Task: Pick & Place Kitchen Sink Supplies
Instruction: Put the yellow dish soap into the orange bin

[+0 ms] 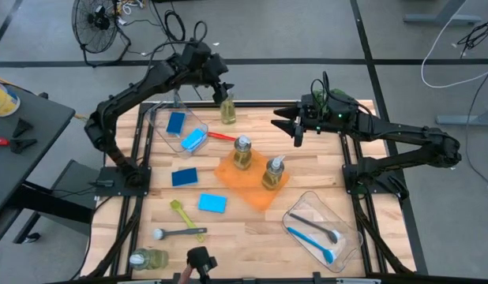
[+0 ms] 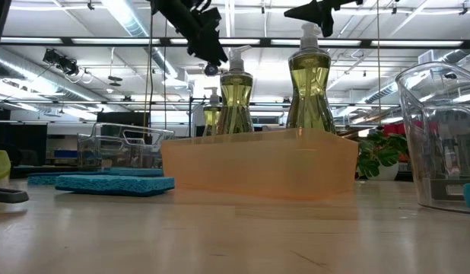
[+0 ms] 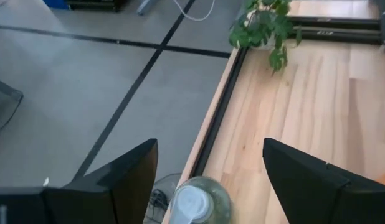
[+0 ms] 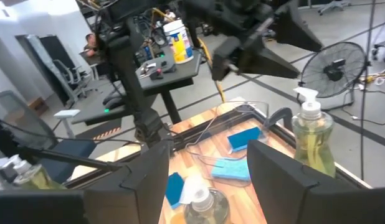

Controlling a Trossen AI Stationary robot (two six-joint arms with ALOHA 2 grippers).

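A clear pump bottle of yellowish soap (image 1: 228, 110) stands upright on its base at the table's far edge. My left gripper (image 1: 222, 87) hangs open just above and behind it. In the left wrist view the pump head (image 3: 191, 204) shows low between the spread fingers, untouched. Two more soap bottles (image 1: 242, 152) (image 1: 274, 172) stand in the orange tray (image 1: 248, 189). Another bottle (image 1: 148, 259) lies on its side at the near left. My right gripper (image 1: 295, 128) is held open in the air at the far right, with nothing between its fingers.
A clear bin (image 1: 161, 118) at the far left holds blue sponges; a second bin (image 1: 303, 207) at the near right holds brushes. Two blue sponges (image 1: 184, 177) (image 1: 212, 203), a red brush (image 1: 222, 136), a yellow-green brush (image 1: 181, 213) and a grey brush (image 1: 177, 233) lie loose. A leafy plant (image 3: 267, 25) stands at the far edge.
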